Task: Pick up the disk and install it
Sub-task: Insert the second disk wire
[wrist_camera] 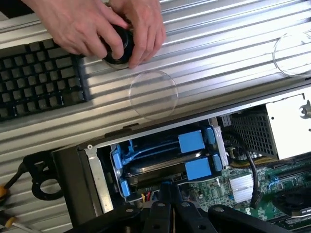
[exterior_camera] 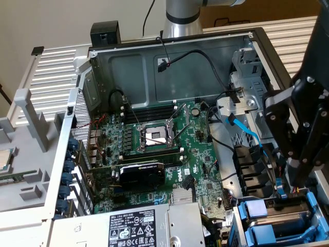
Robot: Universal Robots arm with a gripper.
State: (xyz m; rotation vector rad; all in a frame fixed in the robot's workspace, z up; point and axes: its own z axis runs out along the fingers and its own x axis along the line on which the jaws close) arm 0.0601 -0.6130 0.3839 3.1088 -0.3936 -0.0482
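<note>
Just beyond my black gripper's closed, empty fingertips, I see the silver-grey metal disk with bright blue plastic rails seated in the drive bay of the open grey computer case, near the fingers.

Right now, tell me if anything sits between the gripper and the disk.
Nothing visible does. The shut gripper hangs right at the disk, which lies between blue rails in the bay.
</note>
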